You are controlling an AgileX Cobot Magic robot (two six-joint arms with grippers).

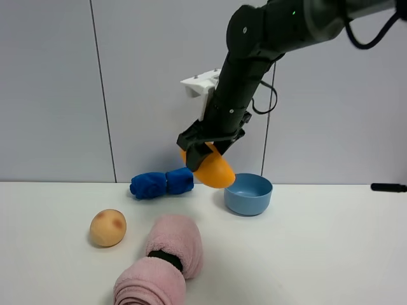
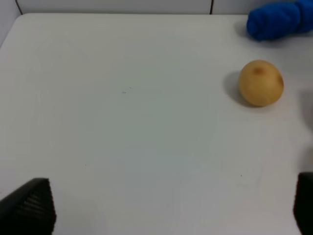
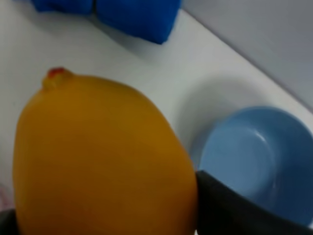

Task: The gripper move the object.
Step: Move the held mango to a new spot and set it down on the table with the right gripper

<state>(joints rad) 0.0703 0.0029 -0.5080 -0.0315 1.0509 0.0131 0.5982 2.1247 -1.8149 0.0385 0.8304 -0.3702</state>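
no readable text or labels

Mango (image 1: 215,170): smooth orange-yellow skin, soft satin sheen.
Peach (image 1: 107,227): matt tan skin, faintly mottled.
Bowl (image 1: 248,194): smooth blue, plastic-looking, low gloss.
Blue towel (image 1: 162,183): rolled fluffy cloth.
Pink towel (image 1: 162,267): thick terry cloth, nubbly pile.
Bench top (image 1: 331,254): smooth matt white.
Left gripper (image 2: 166,208), fingers (image 2: 29,208): matt black, finely ribbed.
Arm casing (image 1: 273,32): black, semi-gloss.
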